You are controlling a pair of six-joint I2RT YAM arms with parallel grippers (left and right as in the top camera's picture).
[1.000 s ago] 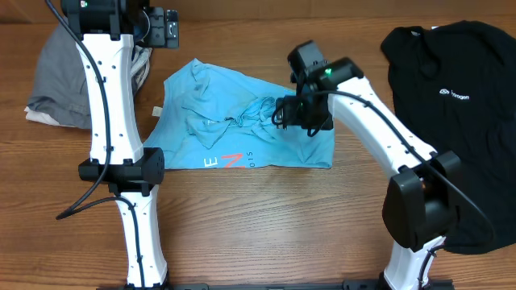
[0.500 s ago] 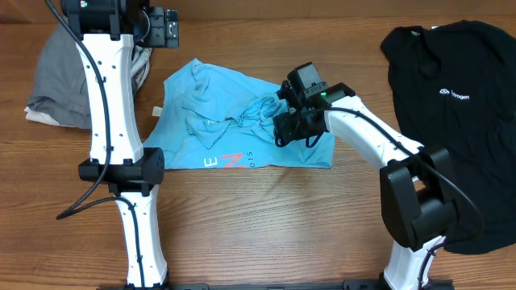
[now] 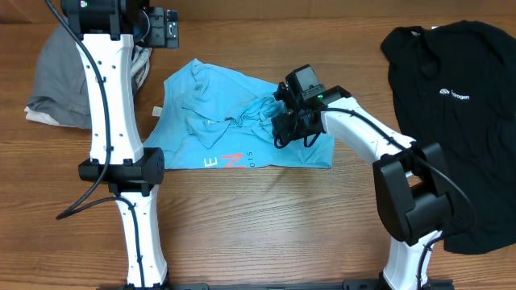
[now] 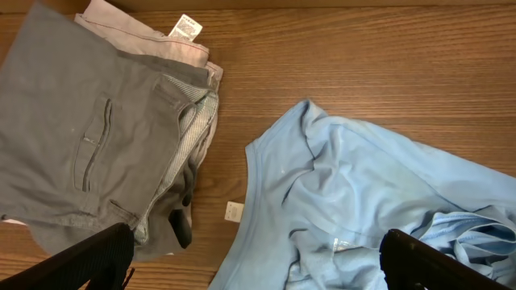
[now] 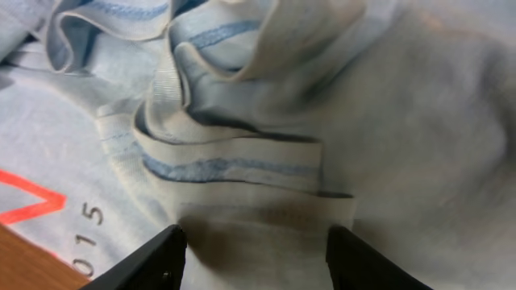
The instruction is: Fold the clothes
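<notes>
The clothes, a light blue T-shirt [image 3: 211, 129], lie crumpled on the wooden table left of centre, with coral-and-white letters [image 3: 230, 161] at the near hem. My right gripper [image 3: 284, 122] is down on the bunched folds at the shirt's right half. In the right wrist view its jaws [image 5: 254, 250] stand apart, open, astride a flat folded hem band of the shirt [image 5: 242, 173]. My left gripper [image 3: 165, 28] hangs high at the far left, open wide with nothing between its fingers [image 4: 89, 258], looking down on the shirt's [image 4: 363, 201] left part.
A pile of grey trousers [image 3: 56, 80] lies at the far left, also seen in the left wrist view as grey trousers [image 4: 81, 137]. A black T-shirt [image 3: 451, 97] is spread at the right. A small white tag [image 4: 234, 211] lies beside the blue shirt.
My right gripper has moved left and lowered onto the shirt's bunched folds, and its jaws have narrowed. The left arm has not moved.
</notes>
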